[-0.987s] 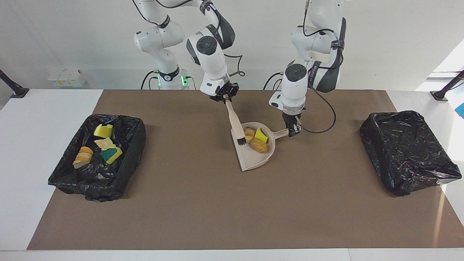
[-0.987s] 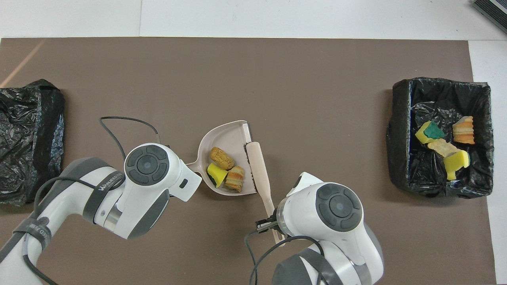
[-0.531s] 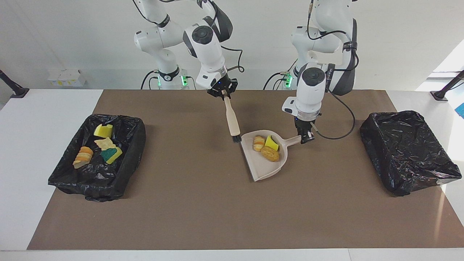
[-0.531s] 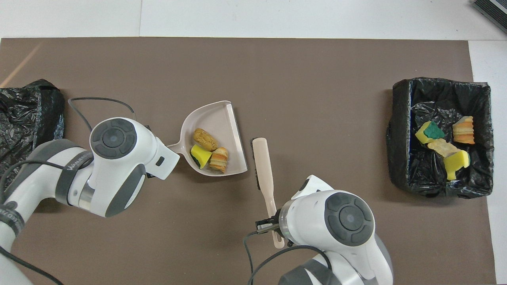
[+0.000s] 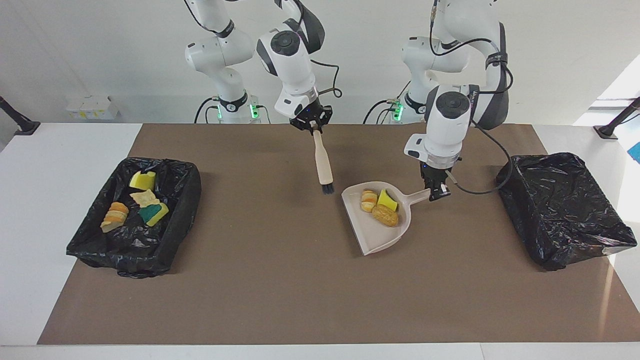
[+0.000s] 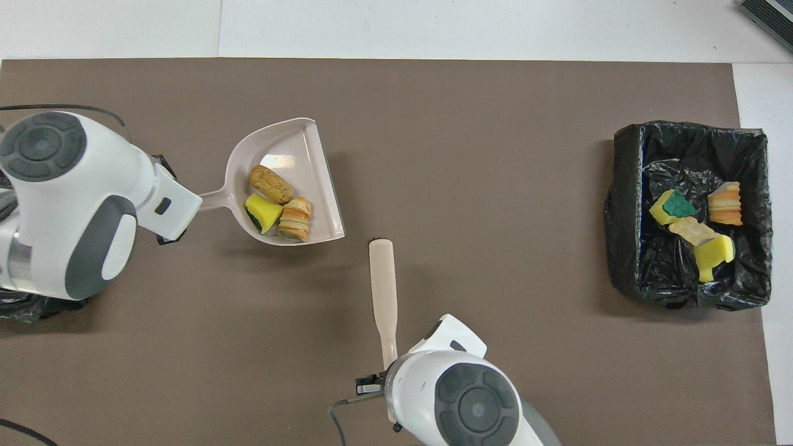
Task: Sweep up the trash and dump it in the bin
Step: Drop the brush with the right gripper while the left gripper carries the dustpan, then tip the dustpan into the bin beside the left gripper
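Left pincer pinching the dustpan by its handle, pan lifted over the brown mat toward the left arm's end of the bench; pan mouth faces the right arm's end of the bench; three trash pieces sit at the handle end of the pan: an orange-brown oval lump, a yellow green-backed sponge chunk, a tan-and-orange layered lump, all touching each other; right pincer pinching the brush by the top of its handle, brush hanging bristles-down over the mat's middle, apart from the pan; black-lined bin at the left arm's end of the bench, just beside the left arm's wrist in the overhead view; second black-lined bin at the right arm's end holds four more pieces: two yellow chunks, one of them green-backed, a pale tan lump, a layered orange lump.
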You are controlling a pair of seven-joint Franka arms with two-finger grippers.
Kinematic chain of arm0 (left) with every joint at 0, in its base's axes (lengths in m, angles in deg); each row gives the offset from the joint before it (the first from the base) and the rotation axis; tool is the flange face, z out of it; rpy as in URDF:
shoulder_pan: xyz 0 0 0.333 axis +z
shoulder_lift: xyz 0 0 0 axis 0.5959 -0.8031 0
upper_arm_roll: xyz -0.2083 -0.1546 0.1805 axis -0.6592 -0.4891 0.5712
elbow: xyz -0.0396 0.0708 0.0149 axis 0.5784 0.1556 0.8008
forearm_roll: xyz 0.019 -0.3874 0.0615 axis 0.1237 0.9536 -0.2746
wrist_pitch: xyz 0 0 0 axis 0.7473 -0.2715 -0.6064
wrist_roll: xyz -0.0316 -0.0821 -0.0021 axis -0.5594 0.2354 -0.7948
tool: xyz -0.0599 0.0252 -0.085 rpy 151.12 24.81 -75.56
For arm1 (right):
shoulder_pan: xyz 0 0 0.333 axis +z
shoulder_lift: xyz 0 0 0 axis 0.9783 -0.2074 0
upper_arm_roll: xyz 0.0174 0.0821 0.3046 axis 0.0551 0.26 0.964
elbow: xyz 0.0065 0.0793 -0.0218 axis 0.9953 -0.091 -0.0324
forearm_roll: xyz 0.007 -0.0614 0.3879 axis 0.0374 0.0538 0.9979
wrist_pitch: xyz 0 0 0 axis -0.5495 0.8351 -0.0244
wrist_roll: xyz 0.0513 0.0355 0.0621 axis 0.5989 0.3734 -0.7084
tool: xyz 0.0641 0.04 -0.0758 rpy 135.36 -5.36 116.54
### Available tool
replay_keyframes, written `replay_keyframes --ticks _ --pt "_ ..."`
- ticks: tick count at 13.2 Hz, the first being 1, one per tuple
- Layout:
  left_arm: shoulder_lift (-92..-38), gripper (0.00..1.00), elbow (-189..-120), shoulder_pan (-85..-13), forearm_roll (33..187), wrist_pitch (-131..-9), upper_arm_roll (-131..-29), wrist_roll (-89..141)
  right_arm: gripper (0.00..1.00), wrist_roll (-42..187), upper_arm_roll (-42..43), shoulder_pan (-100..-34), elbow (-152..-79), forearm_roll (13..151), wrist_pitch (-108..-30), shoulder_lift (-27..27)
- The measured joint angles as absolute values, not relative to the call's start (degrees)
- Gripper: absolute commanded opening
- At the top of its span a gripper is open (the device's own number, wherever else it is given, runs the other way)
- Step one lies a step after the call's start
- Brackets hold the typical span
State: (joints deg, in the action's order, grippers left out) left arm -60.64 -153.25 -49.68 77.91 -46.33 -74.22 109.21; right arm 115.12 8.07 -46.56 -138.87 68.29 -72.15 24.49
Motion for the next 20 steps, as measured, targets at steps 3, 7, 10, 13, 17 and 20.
replay_keyframes --ticks 3,7,10,13,17,20 --pt "-60.82 0.00 -149.23 -41.60 80.40 -43.01 -74.09 121.41 0.00 123.34 8.22 -40.38 -138.89 67.82 -74.16 22.35" --pt "-61.19 0.00 -146.95 -31.94 83.50 -41.96 -74.02 134.06 0.00 133.47 8.26 -32.65 -139.00 66.52 -74.47 16.86" --pt "-61.28 0.00 -146.75 -23.36 85.87 -41.95 -73.98 145.13 0.00 135.61 8.28 -30.32 -139.50 64.46 -74.50 13.88" --pt "-61.28 0.00 -146.47 -15.94 86.80 -42.06 -73.93 152.90 0.00 135.43 8.24 -30.35 -140.75 64.32 -74.51 13.87" --pt "-63.26 0.00 -143.32 -9.18 86.83 -43.09 -73.73 166.04 0.42 135.42 8.25 -30.22 -141.48 64.32 -75.09 13.86" --pt "-68.39 0.00 -134.68 -7.35 84.72 -43.94 -73.69 169.43 0.98 135.35 8.07 -30.78 -141.44 64.33 -75.88 13.73"
